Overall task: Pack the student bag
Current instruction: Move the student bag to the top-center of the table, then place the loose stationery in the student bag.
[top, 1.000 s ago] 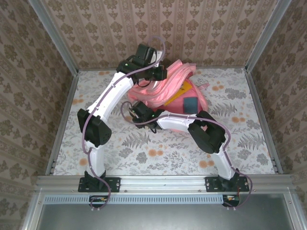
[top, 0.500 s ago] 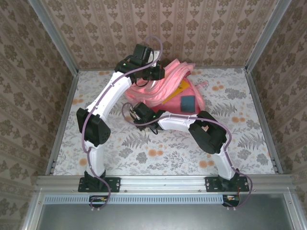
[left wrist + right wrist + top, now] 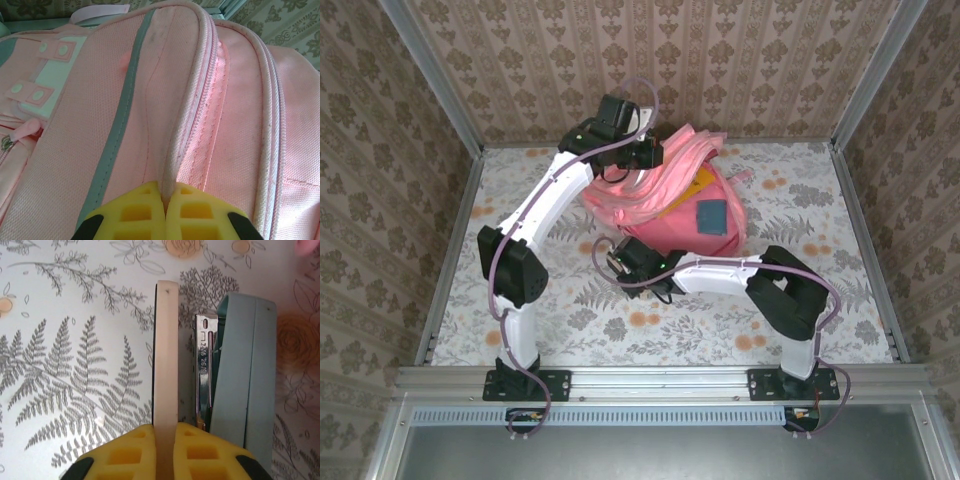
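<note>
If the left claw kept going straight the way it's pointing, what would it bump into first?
The pink bag itself: the left claw is shut on its raised seam, so going on would likely press straight into the fabric.

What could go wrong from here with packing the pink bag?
1. The left gripper pinches only a narrow piped seam of the student bag. The soft fabric could slip out of the grip and the bag may sag.
2. The right gripper clamps a blue-grey stapler by one end of its thin cream base. On lifting, the stapler could pivot in the grip.
</note>
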Robot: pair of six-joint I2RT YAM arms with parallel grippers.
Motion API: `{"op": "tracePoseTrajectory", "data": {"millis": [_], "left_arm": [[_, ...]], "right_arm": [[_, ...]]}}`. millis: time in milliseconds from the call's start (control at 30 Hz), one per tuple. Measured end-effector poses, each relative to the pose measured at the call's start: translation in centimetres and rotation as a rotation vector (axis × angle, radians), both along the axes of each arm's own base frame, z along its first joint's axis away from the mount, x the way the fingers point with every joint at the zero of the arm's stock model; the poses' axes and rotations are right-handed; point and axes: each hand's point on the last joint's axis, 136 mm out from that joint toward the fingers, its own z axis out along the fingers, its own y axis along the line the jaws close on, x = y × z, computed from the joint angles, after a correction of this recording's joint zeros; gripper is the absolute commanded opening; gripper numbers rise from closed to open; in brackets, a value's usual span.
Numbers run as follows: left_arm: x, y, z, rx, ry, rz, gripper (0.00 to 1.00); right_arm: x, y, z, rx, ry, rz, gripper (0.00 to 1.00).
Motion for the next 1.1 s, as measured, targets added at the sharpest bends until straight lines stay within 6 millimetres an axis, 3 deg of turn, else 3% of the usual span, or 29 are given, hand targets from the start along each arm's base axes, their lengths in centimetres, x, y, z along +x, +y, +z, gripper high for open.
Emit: {"op": "tracePoseTrajectory", "data": {"millis": [133,333,567,667,900,1100], "left_arm": [[-0.1,0.0,-0.2,0.001,0.004,-0.002,0.00],[-0.2,0.0,-0.3,-0.002,0.004,-0.005,0.00],[-0.3,0.1,-0.4,-0.002,0.004,-0.004,0.00],[-0.3,0.1,-0.3,-0.003,0.002,-0.004,0.00],[-0.3,0.1,-0.3,-0.004,0.001,-0.004,0.00],[-0.3,0.1,-0.3,-0.004,0.001,-0.003,0.00]], "right_arm": [[-0.2,-0.3,-0.2,-0.009,0.011,-0.009,0.24],[0.3,0.1,-0.3,-0.015,0.005,-0.012,0.03],[-0.1,-0.7,0.6,-0.017,0.004,-0.027,0.00],[-0.7,-1.7,2.6,0.006,-0.009,-0.038,0.00],[-1.5,-4.3,10.1,0.123,-0.109,-0.101,0.00],[-1.8,-8.7,12.2,0.123,-0.154,-0.184,0.00]]}}
